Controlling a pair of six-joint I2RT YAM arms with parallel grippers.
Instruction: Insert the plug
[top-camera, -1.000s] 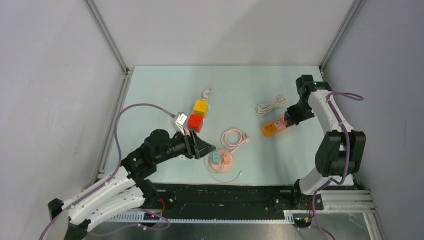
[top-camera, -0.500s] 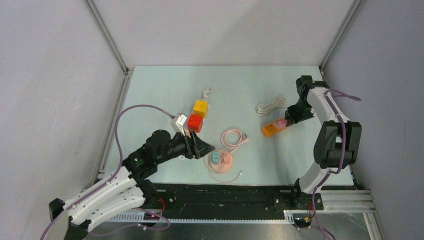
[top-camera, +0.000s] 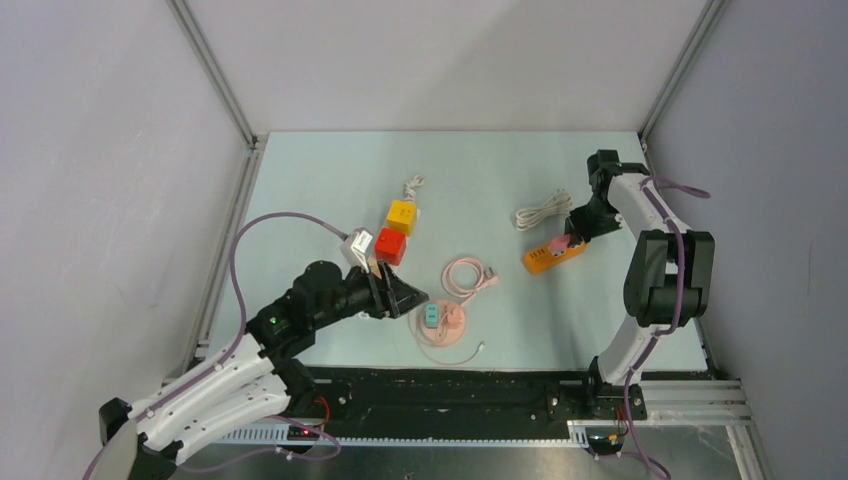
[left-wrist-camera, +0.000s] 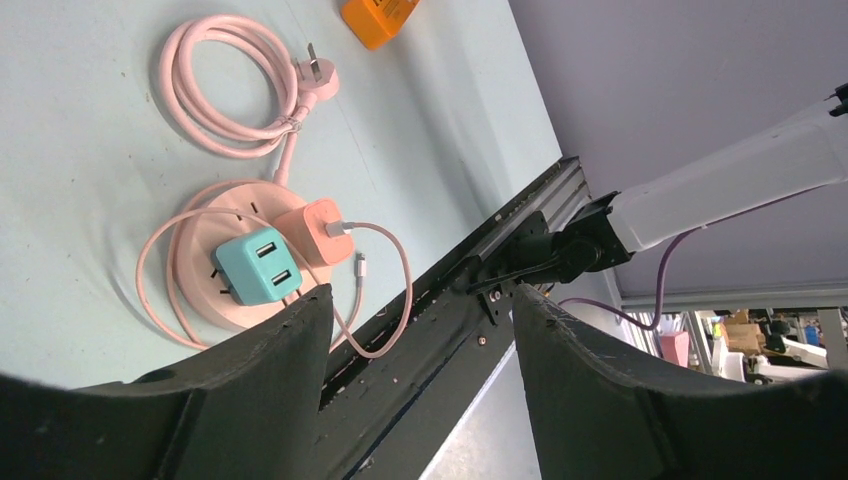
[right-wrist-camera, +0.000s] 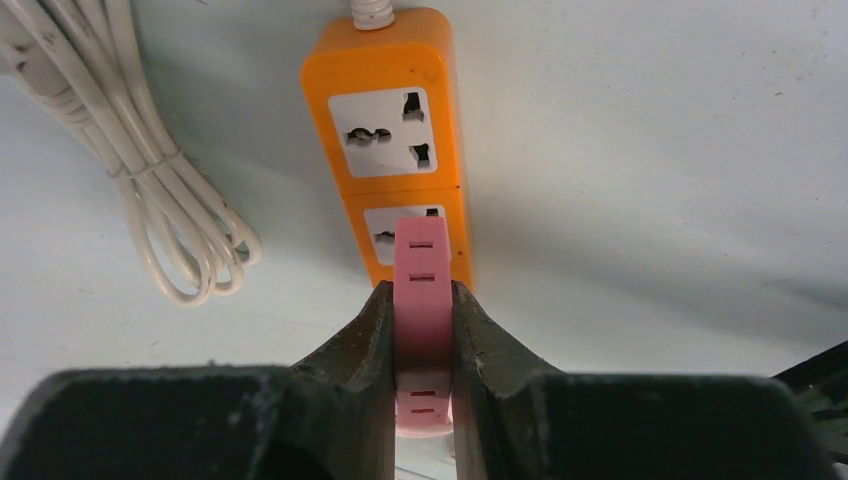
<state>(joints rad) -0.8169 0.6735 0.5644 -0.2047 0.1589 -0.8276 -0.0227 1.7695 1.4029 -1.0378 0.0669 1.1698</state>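
Partly covered by the one pink plug, the lower of the orange power strip's two sockets shows only its top at frame centre; the prongs are hidden. The right gripper is clenched on the plug. One white cable bundle runs off upper left. The left gripper hangs released beside a teal charger and a coral charger.

Pink plug; orange power strip, white socket faces; white cable beside power strip; teal charger; red cube; yellow cube; pale green table.
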